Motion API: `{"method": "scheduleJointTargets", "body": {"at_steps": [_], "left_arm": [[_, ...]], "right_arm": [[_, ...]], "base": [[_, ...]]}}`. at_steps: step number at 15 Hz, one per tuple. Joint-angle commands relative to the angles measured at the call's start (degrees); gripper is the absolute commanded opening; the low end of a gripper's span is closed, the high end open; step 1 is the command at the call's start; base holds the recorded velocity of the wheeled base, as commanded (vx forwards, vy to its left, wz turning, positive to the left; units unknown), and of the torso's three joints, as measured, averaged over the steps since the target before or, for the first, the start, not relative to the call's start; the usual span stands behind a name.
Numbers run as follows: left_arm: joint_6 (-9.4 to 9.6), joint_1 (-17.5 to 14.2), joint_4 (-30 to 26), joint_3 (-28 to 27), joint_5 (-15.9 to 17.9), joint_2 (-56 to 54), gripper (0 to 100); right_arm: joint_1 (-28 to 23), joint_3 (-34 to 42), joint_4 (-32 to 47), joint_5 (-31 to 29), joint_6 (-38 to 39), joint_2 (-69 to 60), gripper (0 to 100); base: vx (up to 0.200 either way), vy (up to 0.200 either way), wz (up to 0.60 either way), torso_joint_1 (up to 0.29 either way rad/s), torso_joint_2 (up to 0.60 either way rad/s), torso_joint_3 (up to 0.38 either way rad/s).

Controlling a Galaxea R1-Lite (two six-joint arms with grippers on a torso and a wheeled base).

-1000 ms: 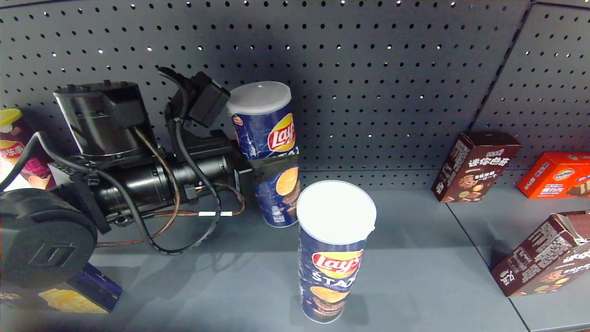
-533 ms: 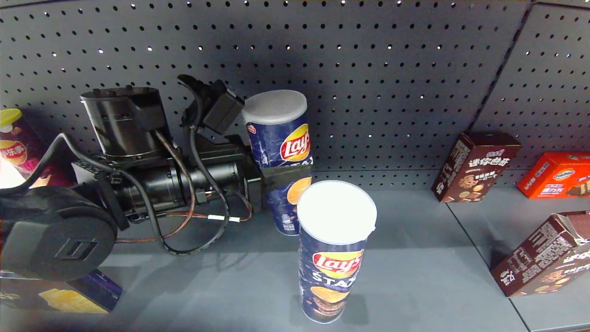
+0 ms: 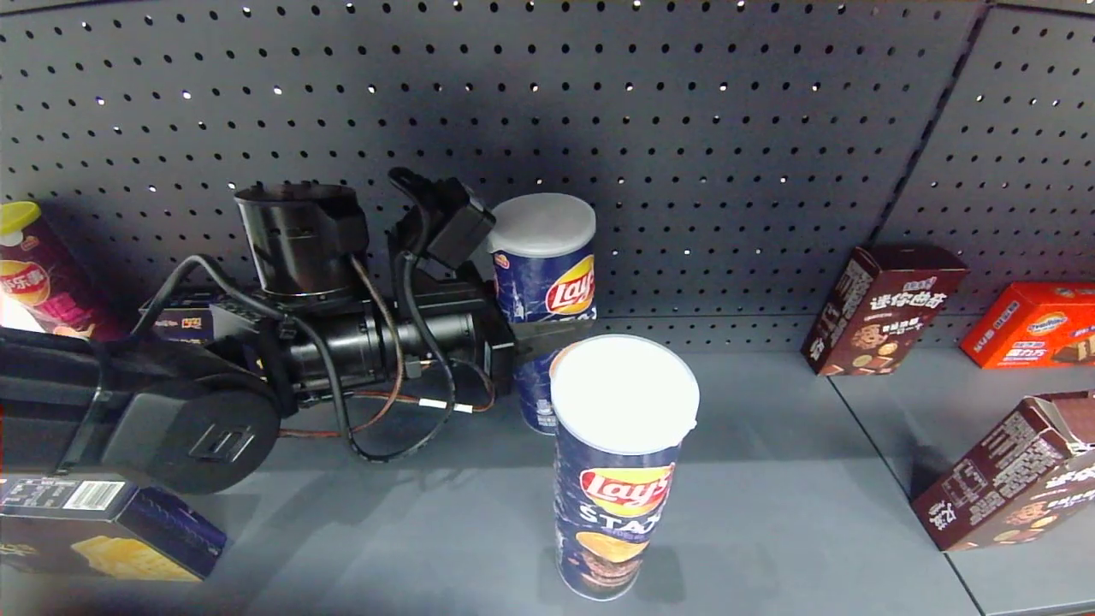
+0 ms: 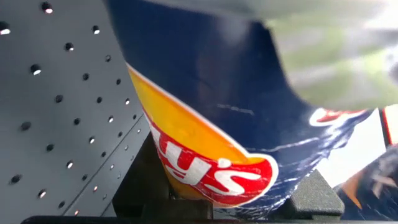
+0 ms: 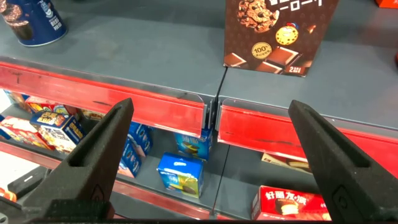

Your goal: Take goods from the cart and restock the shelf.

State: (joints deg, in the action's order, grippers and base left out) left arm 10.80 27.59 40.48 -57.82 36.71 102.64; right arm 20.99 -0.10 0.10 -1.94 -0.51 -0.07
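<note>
Blue can [image 3: 547, 257] upright at the back of the shelf [image 3: 770, 513], the left gripper [image 3: 552, 329] clamped round it, just behind the front can [image 3: 620, 479]. Whether it has touched down, can't tell. The can is still being carried to the right. The right gripper [image 5: 211, 106] hangs wide open with nothing in it.

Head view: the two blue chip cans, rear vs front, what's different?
The rear can is clamped in the left gripper, close to the pegboard. The front can stands free, with nothing touching it, farther forward on the shelf. The rear can's lower part is partly hidden behind the front can, which shows in full. Both are upright blue cans with pale lids.
</note>
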Motion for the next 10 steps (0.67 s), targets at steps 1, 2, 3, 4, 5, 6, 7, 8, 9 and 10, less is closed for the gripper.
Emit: {"method": "scheduleJointTargets", "body": {"at_steps": [1, 2, 3, 4, 5, 6, 7, 8, 9, 10], "left_arm": [[0.01, 0.4, 0.0, -1.8, 0.0, 2.0, 0], [0.01, 0.4, -0.1, -2.9, 0.1, 2.7, 0], [0.01, 0.4, -0.1, -3.6, 0.6, 3.2, 0], [0.01, 0.4, -0.1, -4.0, 0.7, 3.4, 0], [0.1, 0.4, -0.1, -4.3, 0.7, 3.9, 0], [0.19, 0.4, 0.0, -4.8, 0.7, 4.4, 0], [0.19, 0.2, 0.0, -5.4, 0.6, 4.8, 0], [0.1, 0.0, 0.0, -6.1, 0.6, 5.3, 0], [0.19, 0.0, -0.1, -6.7, 0.6, 5.5, 0], [0.19, 0.0, 0.0, -7.0, 0.6, 5.7, 0]], "right_arm": [[0.0, 0.0, 0.0, 0.0, 0.0, 0.1, 100], [0.0, 0.0, 0.0, 0.0, 0.0, 0.1, 100], [0.0, 0.0, 0.0, 0.0, 0.0, 0.1, 100], [0.0, 0.0, 0.0, 0.0, 0.0, 0.1, 100], [0.0, 0.0, 0.0, 0.0, 0.0, 0.1, 100], [0.0, -0.1, 0.0, 0.0, 0.0, 0.1, 100], [0.0, 0.0, 0.0, 0.0, 0.0, 0.1, 100], [0.0, 0.0, 0.0, 0.0, 0.0, 0.1, 100], [0.0, 0.0, 0.0, 0.0, 0.0, 0.1, 100], [0.0, -0.1, 0.0, 0.0, 0.0, 0.1, 100]], "base": [[0.0, 0.0, 0.0, 0.0, 0.0, 0.0], [0.0, 0.0, 0.0, 0.0, 0.0, 0.0], [0.0, 0.0, 0.0, 0.0, 0.0, 0.0], [0.0, 0.0, 0.0, 0.0, 0.0, 0.0], [0.0, 0.0, 0.0, 0.0, 0.0, 0.0], [0.0, 0.0, 0.0, 0.0, 0.0, 0.0], [0.0, 0.0, 0.0, 0.0, 0.0, 0.0], [0.0, 0.0, 0.0, 0.0, 0.0, 0.0], [0.0, 0.0, 0.0, 0.0, 0.0, 0.0], [0.0, 0.0, 0.0, 0.0, 0.0, 0.0]]}}
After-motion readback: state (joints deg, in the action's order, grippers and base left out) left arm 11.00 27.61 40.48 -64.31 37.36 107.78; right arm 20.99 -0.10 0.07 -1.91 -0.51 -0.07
